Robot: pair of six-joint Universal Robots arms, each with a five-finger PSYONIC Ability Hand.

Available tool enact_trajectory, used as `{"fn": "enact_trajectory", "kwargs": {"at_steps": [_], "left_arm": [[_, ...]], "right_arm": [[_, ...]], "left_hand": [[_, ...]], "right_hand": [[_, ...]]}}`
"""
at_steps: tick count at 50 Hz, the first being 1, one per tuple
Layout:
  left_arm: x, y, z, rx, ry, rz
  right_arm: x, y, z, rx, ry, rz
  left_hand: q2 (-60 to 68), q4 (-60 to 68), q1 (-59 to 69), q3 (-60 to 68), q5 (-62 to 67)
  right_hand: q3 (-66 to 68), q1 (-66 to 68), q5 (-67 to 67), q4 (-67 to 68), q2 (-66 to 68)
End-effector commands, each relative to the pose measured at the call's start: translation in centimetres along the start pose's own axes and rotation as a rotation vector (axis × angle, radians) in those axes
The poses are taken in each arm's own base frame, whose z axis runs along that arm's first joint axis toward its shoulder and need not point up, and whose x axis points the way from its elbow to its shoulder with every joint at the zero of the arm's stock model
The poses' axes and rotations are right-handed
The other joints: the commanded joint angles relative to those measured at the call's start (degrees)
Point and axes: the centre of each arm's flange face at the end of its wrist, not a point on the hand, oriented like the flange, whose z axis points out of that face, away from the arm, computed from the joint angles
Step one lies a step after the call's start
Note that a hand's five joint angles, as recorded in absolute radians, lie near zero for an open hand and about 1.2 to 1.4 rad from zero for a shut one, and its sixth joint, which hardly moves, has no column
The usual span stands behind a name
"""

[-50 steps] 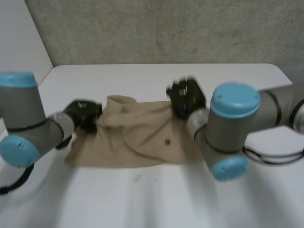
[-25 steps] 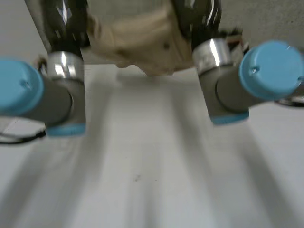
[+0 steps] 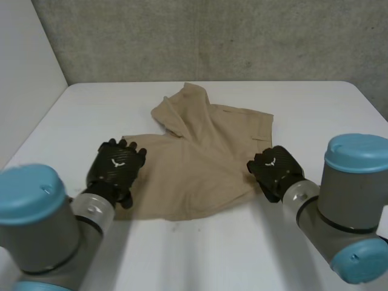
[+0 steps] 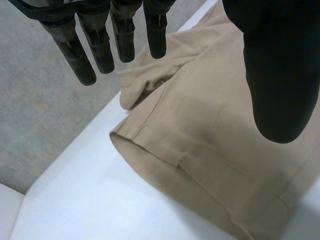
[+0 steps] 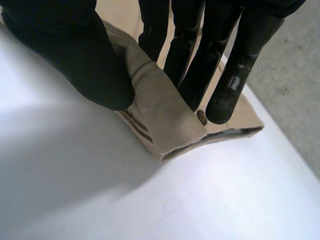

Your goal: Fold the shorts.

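The right hand (image 3: 274,171) pinches one edge of the shorts (image 3: 200,159). The left hand (image 3: 116,165) hangs over the opposite edge, fingers straight.

The left arm (image 3: 45,224) reaches forward from the near left. Its left hand (image 3: 115,168) is palm-down, the fingers (image 4: 82,55) straight and slightly spread, the thumb (image 4: 274,75) held well apart from them, gripping nothing. The right arm (image 3: 351,206) comes in from the near right. The right hand (image 3: 274,171) sits low, its thumb (image 5: 75,55) and fingers (image 5: 192,55) pinching a fold of the shorts (image 5: 160,110) between them.
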Motion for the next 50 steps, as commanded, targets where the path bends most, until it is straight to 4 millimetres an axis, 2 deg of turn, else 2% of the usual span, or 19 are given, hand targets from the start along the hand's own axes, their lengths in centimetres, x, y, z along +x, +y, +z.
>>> {"fn": "enact_trajectory", "kwargs": {"at_steps": [1,10,14,18,21,25,30,41,50], "left_arm": [[-3.7,0.4,0.7,-0.033,0.074,-0.079],[-5.3,2.2,1.7,-0.067,0.131,-0.269],[-4.8,2.8,1.4,-0.093,0.146,-0.283],[-4.2,3.2,1.2,-0.091,0.159,-0.278],[-3.8,3.6,1.3,-0.1,0.172,-0.28],[-3.0,4.4,1.3,-0.13,0.197,-0.266],[-1.6,4.6,1.1,-0.133,0.237,-0.167],[-0.9,5.7,1.4,-0.172,0.247,-0.148],[-1.4,6.2,2.6,-0.141,0.209,-0.142]], "right_arm": [[-0.6,1.6,-0.5,-0.018,-0.07,0.143],[-0.7,2.1,-0.3,0.003,-0.121,0.304],[-0.4,1.9,-0.1,0.021,-0.107,0.313],[-0.3,2.0,-0.1,0.022,-0.101,0.314],[-0.3,2.0,-0.1,0.021,-0.102,0.313],[-0.3,2.0,-0.1,0.021,-0.102,0.313],[-0.1,2.1,0.0,0.019,-0.095,0.316],[0.1,2.2,0.0,0.02,-0.092,0.317],[0.0,2.2,0.0,0.017,-0.093,0.318]], "left_hand": [[4.6,4.7,4.1,4.3,5.2],[16.9,17.0,16.4,16.6,17.5],[20.4,20.5,19.9,20.1,21.0],[31.7,31.8,31.2,31.3,32.2],[31.6,31.6,31.1,31.2,32.1],[25.4,25.4,24.9,25.0,25.9],[21.6,21.7,21.1,21.3,22.2],[22.1,22.2,21.6,21.8,22.7],[25.3,25.4,24.8,25.0,25.9]], "right_hand": [[11.7,24.4,13.4,11.7,12.7],[8.0,20.8,9.7,8.0,9.0],[8.4,21.1,10.1,8.4,9.4],[8.4,21.1,10.1,8.4,9.4],[8.4,21.1,10.1,8.4,9.4],[8.4,21.1,10.1,8.4,9.4],[8.5,21.3,10.2,8.5,9.5],[8.4,21.1,10.1,8.4,9.4],[8.4,21.1,10.1,8.4,9.4]]}}
